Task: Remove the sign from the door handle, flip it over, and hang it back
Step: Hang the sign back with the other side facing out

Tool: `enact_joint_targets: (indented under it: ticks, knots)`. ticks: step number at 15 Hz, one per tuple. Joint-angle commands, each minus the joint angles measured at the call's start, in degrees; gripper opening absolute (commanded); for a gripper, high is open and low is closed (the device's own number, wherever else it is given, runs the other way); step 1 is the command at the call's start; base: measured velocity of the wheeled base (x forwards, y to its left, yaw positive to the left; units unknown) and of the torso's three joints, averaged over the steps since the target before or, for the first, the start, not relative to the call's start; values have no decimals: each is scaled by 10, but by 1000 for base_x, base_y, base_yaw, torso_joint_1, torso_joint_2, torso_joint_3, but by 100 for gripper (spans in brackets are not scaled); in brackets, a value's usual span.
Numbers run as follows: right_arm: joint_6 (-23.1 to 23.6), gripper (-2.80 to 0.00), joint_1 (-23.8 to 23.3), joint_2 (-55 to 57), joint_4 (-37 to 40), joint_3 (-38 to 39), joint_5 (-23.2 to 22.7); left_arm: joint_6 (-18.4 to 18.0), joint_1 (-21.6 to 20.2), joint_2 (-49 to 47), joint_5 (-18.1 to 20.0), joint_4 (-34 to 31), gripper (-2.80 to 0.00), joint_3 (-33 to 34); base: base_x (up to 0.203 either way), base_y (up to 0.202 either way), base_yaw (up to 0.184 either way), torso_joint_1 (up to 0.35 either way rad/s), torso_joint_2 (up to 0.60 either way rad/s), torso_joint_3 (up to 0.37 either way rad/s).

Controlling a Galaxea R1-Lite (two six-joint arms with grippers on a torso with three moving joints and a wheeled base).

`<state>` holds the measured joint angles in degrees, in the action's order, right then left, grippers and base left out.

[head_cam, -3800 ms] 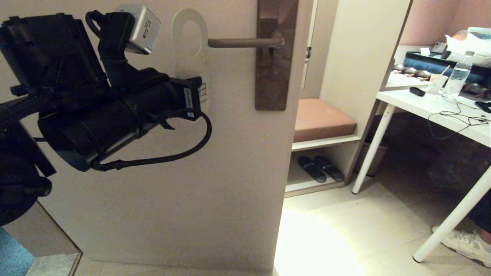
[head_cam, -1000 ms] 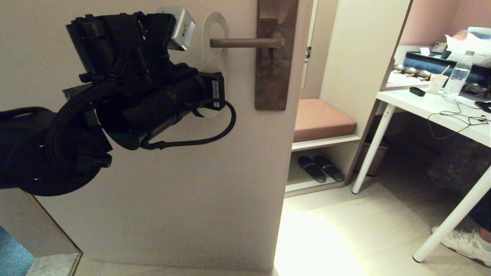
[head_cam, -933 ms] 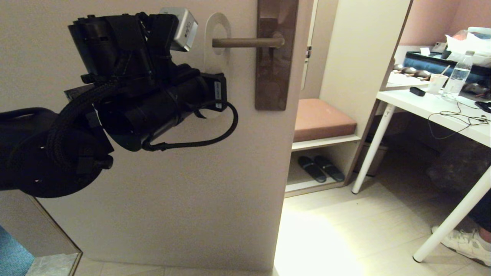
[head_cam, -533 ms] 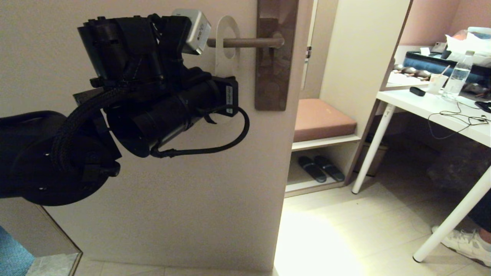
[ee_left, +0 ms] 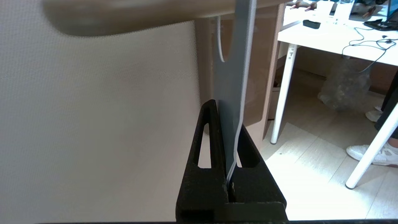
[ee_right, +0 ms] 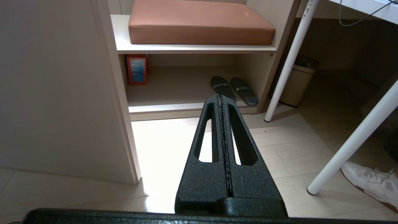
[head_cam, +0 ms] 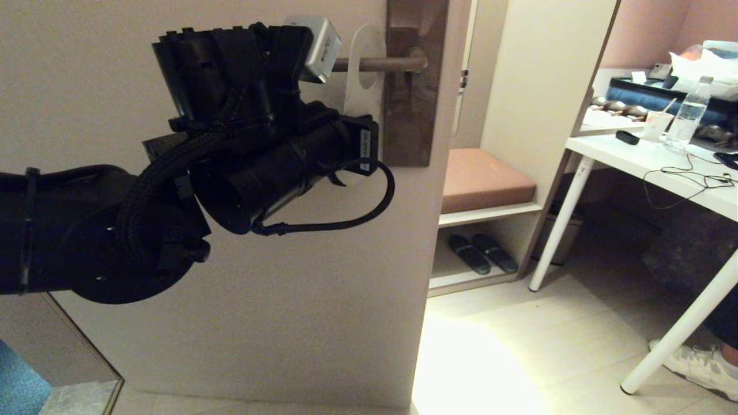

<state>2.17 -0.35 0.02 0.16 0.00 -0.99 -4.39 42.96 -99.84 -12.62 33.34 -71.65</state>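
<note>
The left gripper (ee_left: pixel 229 174) is seen raised before the door, closed tightly on the lower end of the sign (head_cam: pixel 362 86); the card is pinched edge-on between the two fingers (ee_left: pixel 207 146), its long axis standing upright above them; further right, the hole of the sign is threaded over the door handle (head_cam: pixel 377 63), close to the backplate (head_cam: pixel 412 115), so the lever lies crosswise through the card; release is judged to depend on the sign sitting squarely on the lever. The right gripper (ee_right: pixel 222 102) is parked low, pointed forward, its fingers pressed together on nothing.
</note>
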Motion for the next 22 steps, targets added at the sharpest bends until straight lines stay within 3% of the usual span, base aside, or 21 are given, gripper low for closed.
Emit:
enact_joint_targets:
  ticks: [1, 14, 15, 22]
  knots:
    - [0, -280, 0, 0, 0, 0, -1, 0, 5, -18, -1, 1, -280, -11, 0, 0, 0, 0, 0, 0]
    - [0, -280, 0, 0, 0, 0, 0, 0, 9, -54, -1, 0, -280, -56, 0, 0, 0, 0, 0, 0]
    - [0, -280, 0, 0, 0, 0, 0, 0, 10, -53, -2, 0, 0, -56, 0, 0, 0, 0, 0, 0]
    - [0, -280, 0, 0, 0, 0, 0, 4, 18, -43, -4, 2, 0, -52, 0, 0, 0, 0, 0, 0]
